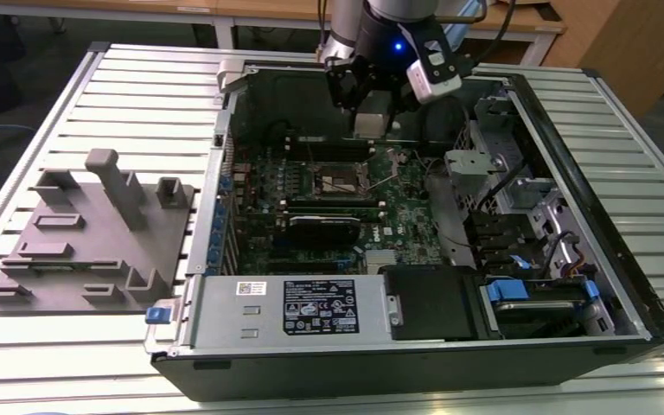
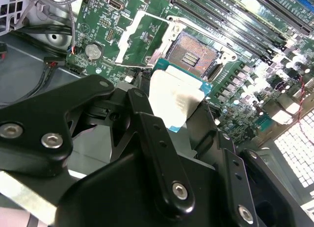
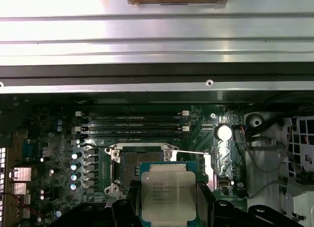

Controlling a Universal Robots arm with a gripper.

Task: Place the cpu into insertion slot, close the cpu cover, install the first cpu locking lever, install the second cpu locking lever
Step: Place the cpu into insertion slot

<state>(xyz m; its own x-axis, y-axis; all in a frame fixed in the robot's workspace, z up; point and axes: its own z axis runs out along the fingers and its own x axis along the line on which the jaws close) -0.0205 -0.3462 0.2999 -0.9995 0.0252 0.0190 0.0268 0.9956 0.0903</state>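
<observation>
- Grip: the gripper (image 3: 167, 203) is closed on the cpu (image 3: 167, 195). Its black fingers (image 3: 128, 208) press two opposite edges, and the metal top faces the first wrist camera.
- Position: the cpu hangs just above the motherboard (image 1: 396, 216), close beside the insertion slot (image 2: 192, 55) and not yet seated in it. The cpu cover (image 2: 126, 40) stands swung open and the contact field lies bare.
- Risk, misalignment: I judge that a corner could land on the slot's metal rim if the chip comes down slightly offset or tilted. That could bend the contacts. I cannot tell whether the chip's orientation marks match the slot.
- Risk, obstruction: a thin locking lever (image 3: 194, 152) lies just beside the slot. A finger could catch it or the raised cover on the way down.
- Risk, slip: the hold is on the edges alone, so a knock could twist the chip between the fingers.
- View difference: the second wrist view shows the whole open slot and the raised cover. In the first wrist view the cpu hides the near part of the slot, but I can see it sits square to the frame.
- View difference: the exterior view places the gripper (image 1: 373, 117) at upper centre, above the open computer case (image 1: 401, 372). A grey fixture (image 1: 90, 233) lies toward the exterior view's left.
</observation>
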